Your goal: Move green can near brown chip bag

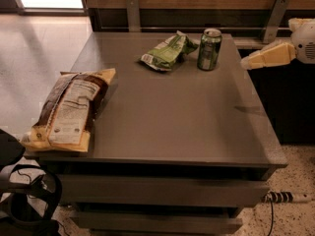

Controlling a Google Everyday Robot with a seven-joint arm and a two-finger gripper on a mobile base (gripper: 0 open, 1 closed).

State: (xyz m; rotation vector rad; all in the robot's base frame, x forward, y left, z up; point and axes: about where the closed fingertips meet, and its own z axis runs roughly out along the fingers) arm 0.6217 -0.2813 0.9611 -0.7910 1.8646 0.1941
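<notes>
Though far from brown chip bag (69, 109) — green can (209, 49) upright, gripper (248, 62) nearby.

Upright green can (209, 49) near claw (247, 61)

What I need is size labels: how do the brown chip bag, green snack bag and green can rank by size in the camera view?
1. brown chip bag, helped by nearness to the camera.
2. green snack bag.
3. green can.
The gripper hovers right of the can.
</notes>
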